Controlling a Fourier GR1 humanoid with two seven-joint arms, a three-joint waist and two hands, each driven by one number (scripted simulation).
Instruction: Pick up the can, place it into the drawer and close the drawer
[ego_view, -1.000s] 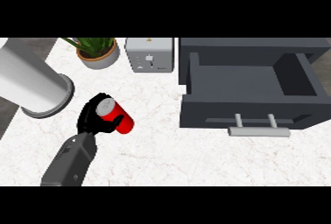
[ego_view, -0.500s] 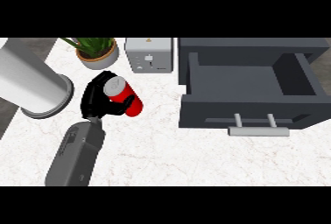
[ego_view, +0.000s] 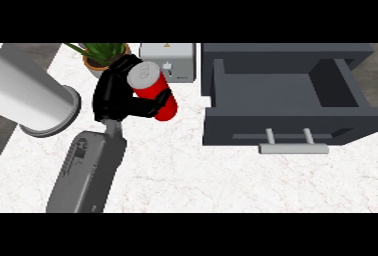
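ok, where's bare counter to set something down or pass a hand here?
Free: the marble counter in front of the open drawer, right of the forearm; also the drawer's own floor. Crowded: the back left, where the left hand holding the red can sits among the white cylinder, plant pot and toaster.

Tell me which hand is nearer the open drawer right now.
Left. The left hand, curled round the red can, sits left of the drawer across bare counter. The right hand is not in view.

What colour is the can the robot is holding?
Red, with a silver-grey top. The can shows best in the head view, held in the left hand.
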